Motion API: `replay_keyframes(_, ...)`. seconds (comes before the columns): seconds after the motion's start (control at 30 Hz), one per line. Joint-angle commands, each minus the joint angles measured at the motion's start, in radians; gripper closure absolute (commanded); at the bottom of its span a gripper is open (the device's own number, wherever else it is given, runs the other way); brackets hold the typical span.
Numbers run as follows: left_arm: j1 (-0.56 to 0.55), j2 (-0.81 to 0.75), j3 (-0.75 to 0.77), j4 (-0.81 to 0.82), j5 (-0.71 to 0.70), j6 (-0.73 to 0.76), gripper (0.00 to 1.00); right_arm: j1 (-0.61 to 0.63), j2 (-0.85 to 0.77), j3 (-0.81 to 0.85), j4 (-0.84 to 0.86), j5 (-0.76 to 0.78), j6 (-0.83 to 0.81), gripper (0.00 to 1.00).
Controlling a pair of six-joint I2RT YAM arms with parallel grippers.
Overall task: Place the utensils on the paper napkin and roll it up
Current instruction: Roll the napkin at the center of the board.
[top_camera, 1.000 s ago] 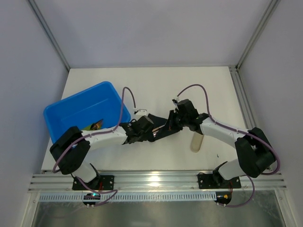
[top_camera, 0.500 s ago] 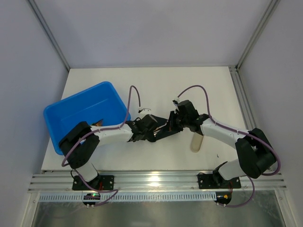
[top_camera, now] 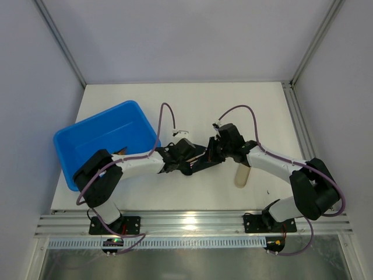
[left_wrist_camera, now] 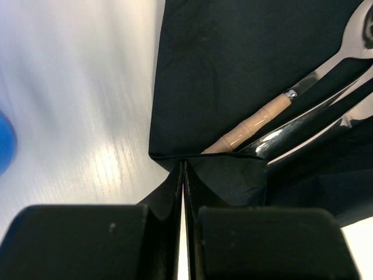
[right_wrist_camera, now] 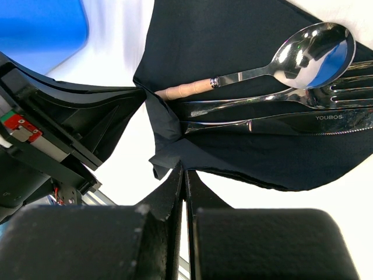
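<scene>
The black paper napkin (top_camera: pixel 202 161) lies mid-table between both arms. On it lie the utensils: a spoon (right_wrist_camera: pixel 309 55) with a beige handle, a fork (right_wrist_camera: pixel 326 96) and a knife (right_wrist_camera: pixel 291 123), side by side. The spoon's beige handle (left_wrist_camera: pixel 262 115) also shows in the left wrist view, on the napkin (left_wrist_camera: pixel 221 70). My left gripper (left_wrist_camera: pixel 183 164) is shut on a folded napkin corner by the handle ends. My right gripper (right_wrist_camera: pixel 185 170) is shut above the napkin. In the top view the left gripper (top_camera: pixel 191 160) and right gripper (top_camera: pixel 212 154) sit close together.
A blue tub (top_camera: pixel 105 140) stands at the left with a small dark object inside. A thick beige cylinder (top_camera: pixel 242 175) lies just right of the right gripper. The left gripper's body (right_wrist_camera: pixel 70 122) fills the left of the right wrist view.
My left arm has swung its wrist to the right and a little further in over the napkin. The right arm has held still.
</scene>
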State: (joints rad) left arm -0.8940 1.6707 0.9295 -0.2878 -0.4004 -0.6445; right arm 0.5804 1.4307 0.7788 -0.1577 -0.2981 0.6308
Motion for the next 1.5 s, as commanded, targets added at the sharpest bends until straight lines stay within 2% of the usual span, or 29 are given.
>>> replay_keyframes(0.0, 0.006, 0.001, 0.04, 0.052, 0.002, 0.017, 1.0, -0.001, -0.027, 0.014, 0.026, 0.004, 0.003, 0.96)
replay_keyframes(0.37, 0.006, 0.027, 0.04, 0.093, 0.023, 0.02, 1.0, -0.001, 0.004, 0.06, 0.023, 0.02, 0.0, 0.96)
replay_keyframes(0.8, 0.006, 0.034, 0.032, 0.118, 0.032, 0.02, 1.0, -0.001, 0.114, 0.189, 0.007, 0.02, -0.017, 0.96)
replay_keyframes(1.47, 0.007, 0.035, 0.031, 0.118, 0.028, 0.028, 1.0, -0.001, 0.31, 0.301, 0.037, 0.017, -0.039, 0.96)
